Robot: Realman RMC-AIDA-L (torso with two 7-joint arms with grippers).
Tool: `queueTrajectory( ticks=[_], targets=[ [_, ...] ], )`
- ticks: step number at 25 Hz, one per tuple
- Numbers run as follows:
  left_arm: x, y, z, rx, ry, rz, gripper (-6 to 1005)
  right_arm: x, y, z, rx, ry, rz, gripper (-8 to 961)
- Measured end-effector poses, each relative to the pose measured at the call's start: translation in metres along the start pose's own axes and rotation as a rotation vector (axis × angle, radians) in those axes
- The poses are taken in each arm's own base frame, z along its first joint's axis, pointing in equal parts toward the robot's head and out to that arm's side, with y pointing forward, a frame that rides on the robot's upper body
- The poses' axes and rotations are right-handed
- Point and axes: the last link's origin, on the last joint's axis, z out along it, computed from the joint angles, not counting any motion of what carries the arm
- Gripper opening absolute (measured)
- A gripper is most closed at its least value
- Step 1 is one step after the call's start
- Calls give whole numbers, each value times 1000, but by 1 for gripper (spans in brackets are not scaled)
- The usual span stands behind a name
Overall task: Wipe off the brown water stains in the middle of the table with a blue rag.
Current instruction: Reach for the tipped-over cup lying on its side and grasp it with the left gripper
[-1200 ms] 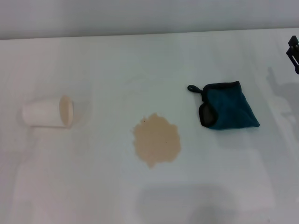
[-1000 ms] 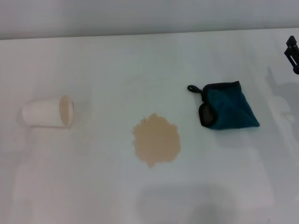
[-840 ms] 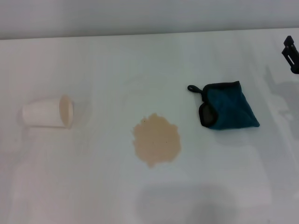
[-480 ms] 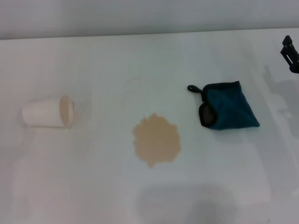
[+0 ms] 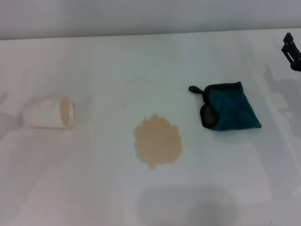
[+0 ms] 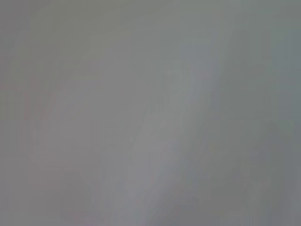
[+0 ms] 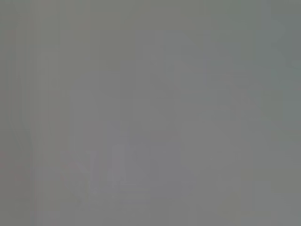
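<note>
the right gripper [image 5: 291, 51] shows only as a dark sliver at the far right edge of the head view, and over the last second it has crept a little farther back along that edge; how far its jaws stand apart, or whether it grips anything, cannot be told. the left gripper is out of sight, and both wrist views show only featureless grey.

the blue rag [image 5: 228, 113] lies folded on the white surface [image 5: 117, 61], its black loop toward the middle, unmoved and untouched. the brown water stains [image 5: 157, 141] sit nearer the robot and to the rag's left, near but apart from it, just as they were. a paper cup [image 5: 48, 112] lies on its side well off to the left.

judging from this, no wiping has begun; the rag has yet to be picked up.
</note>
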Motion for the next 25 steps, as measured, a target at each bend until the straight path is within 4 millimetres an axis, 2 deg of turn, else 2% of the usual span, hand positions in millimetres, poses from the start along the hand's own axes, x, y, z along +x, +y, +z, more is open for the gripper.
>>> queueTrajectory(
  ticks=[5, 10, 16, 21, 25],
  targets=[
    [28, -4, 18, -213, -222, 230, 875, 0, 0, -1, 1, 1, 0, 827],
    [55, -7, 22, -284, -402, 374, 874, 2, -2, -3, 6, 7, 0, 826],
    [89, -7, 26, -290, -563, 572, 874, 2, -2, -2, 6, 12, 1, 827],
    [99, 0, 43, -344, -647, 687, 874, 3, 0, 0, 4, 18, 1, 826],
    [94, 11, 63, -407, -753, 803, 874, 2, 1, 3, 0, 21, 1, 827]
  ],
)
